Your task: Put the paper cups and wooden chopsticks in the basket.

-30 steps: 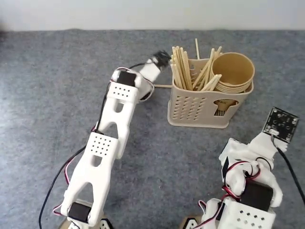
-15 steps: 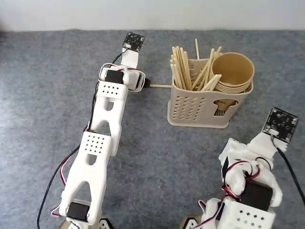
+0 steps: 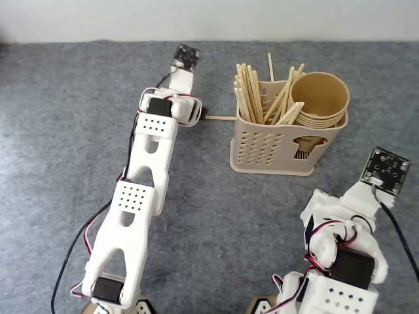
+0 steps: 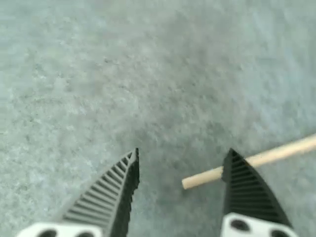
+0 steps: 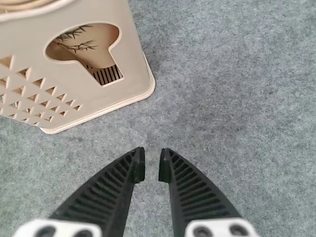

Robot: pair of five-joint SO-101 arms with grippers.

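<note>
Found the left end effector (image 4: 182,154) spread apart just above the grey surface (image 3: 59,131), clamped on nothing. Saw the blunt end of one loose chopstick (image 4: 266,157) lying between the jaws, close against one finger and well apart from the other. Traced that loose chopstick flat along the surface, from the end effector across to the side wall of the basket (image 3: 262,154). Noted the basket standing near the far edge, already loaded: a nested stack of paper cups (image 3: 322,97) in one compartment, a leaning bundle of chopsticks (image 3: 251,91) in the other. Saw the right end effector (image 5: 152,167) toward the near right corner, fingers almost together on nothing, pointing down at bare surface just beside a corner of the basket.

Judged the grip the weak point. Feared a pivot, droop or slip-out on the lift from a pinch on only the very end. Feared also fingers dragged into the soft surface by too low a closure, or a stick shoved aside or jammed against the basket by an off-centre one. Expected trouble at the drop as well: a crowded, splayed bundle, apt to deflect the newcomer back out.

Could not confirm contact between the stick's other end and the basket wall. Lost that end past the picture edge in the left wrist view, and the left fingers under the wrist in the high view. Could not count the cups.
</note>
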